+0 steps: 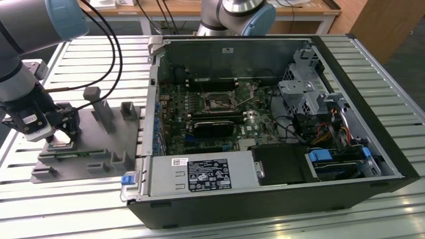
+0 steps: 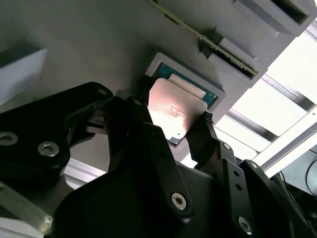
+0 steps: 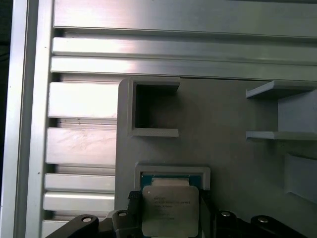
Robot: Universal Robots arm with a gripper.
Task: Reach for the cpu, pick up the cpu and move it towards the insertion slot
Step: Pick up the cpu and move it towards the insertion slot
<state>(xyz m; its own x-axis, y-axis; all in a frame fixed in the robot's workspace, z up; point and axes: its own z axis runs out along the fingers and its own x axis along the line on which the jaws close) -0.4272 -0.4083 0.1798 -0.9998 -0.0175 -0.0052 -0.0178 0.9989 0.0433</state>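
Note:
The cpu (image 3: pixel 169 208) is a flat silvery square with a thin teal rim. It sits between my gripper's (image 3: pixel 170 214) black fingers, in a shallow square pocket (image 3: pixel 172 174) of the grey fixture. In the second wrist view the fingertips (image 2: pixel 144 85) press on two opposite edges of the cpu (image 2: pixel 173 110), and its teal board (image 2: pixel 194 85) shows beyond the silvery lid. In the exterior view my gripper (image 1: pixel 61 135) stands low over the fixture (image 1: pixel 99 149) at the exterior view's left. The insertion slot (image 1: pixel 218 101) is a dark square socket on the green board inside the open computer case.
Upright posts (image 1: pixel 101 107) and blocks of the fixture rise close beside my gripper. The case wall (image 1: pixel 151 99) stands between the fixture and the board. A black card (image 1: pixel 211 127) and cables (image 1: pixel 302 130) lie near the socket. The table is ribbed aluminium (image 3: pixel 148 44).

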